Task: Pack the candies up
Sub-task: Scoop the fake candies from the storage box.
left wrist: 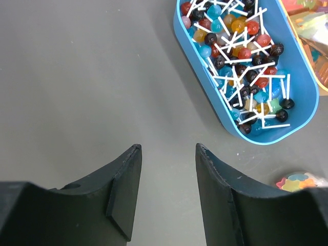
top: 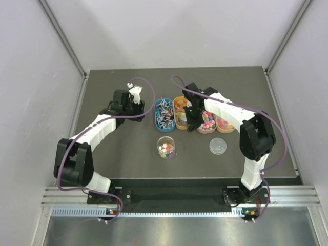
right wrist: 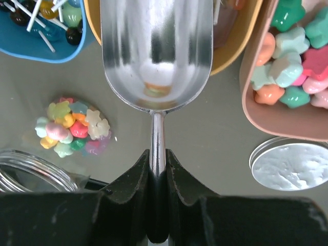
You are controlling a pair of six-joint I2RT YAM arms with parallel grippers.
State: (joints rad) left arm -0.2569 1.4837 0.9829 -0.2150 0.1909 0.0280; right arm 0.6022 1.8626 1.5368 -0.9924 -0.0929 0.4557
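Observation:
The candies are small star-shaped sweets in mixed colours. Some fill a pink oval tray at the right; some lie in the bottom of a clear round jar, seen in the right wrist view. My right gripper is shut on the handle of a metal scoop. The scoop's bowl looks empty and hangs over the front end of an orange tray, between the jar and the pink tray. My left gripper is open and empty over bare table, left of the blue tray.
The blue tray holds lollipops. Several oval trays stand in a row at mid-table. The jar's silver lid lies right of the jar, also in the right wrist view. White walls enclose the table.

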